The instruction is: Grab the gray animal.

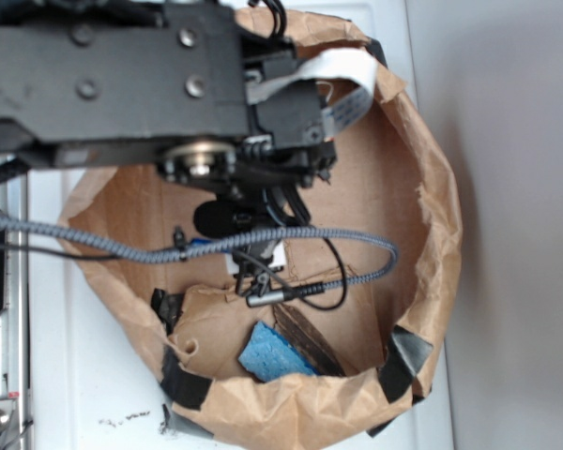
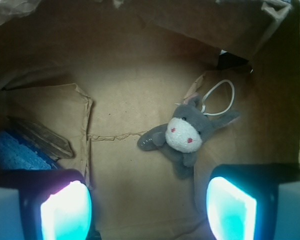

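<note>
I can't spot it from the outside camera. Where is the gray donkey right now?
In the wrist view the gray donkey lies on the brown paper floor of the bag, right of centre, just above the open gripper, nearer the right-hand finger; the blue sponge sits far left.

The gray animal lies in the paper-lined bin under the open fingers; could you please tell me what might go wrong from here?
1. The gray animal lies nearer the right-hand finger than the middle of the gripper, so a straight descent may pin it instead of straddling it.
2. Its white string loop could snag a finger.
3. The loose paper lining and torn flap might get pinched along.
</note>
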`<state>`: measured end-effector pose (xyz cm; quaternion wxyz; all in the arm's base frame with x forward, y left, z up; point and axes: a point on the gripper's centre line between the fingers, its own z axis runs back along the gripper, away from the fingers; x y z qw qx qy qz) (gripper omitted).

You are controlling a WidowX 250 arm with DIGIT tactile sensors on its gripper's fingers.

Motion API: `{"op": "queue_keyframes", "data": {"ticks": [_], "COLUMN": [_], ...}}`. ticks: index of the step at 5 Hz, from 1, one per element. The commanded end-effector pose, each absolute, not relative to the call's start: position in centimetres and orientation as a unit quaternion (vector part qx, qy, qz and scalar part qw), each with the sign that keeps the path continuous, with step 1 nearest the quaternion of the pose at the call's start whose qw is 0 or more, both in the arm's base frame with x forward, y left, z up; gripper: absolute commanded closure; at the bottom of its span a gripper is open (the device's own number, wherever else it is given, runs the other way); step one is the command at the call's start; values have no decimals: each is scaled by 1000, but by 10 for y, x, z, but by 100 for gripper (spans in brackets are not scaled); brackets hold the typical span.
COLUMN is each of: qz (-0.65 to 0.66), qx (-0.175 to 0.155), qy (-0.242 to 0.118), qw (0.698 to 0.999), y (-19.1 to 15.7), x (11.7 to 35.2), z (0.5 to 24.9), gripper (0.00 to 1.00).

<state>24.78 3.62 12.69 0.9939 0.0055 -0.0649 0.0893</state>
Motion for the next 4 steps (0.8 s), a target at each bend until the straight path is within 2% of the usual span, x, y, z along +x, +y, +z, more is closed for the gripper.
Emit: {"op": "queue_keyframes", "data": {"ticks": [1,3,4], "qz": [94,220,263], "qx": [8,-35,-20], "qy": [-87,-72,-68], "qw": [992,972,962], "y": [42,45,45], "x": [251,268,283], "z": [139,95,79], "gripper": [0,0,0]}}
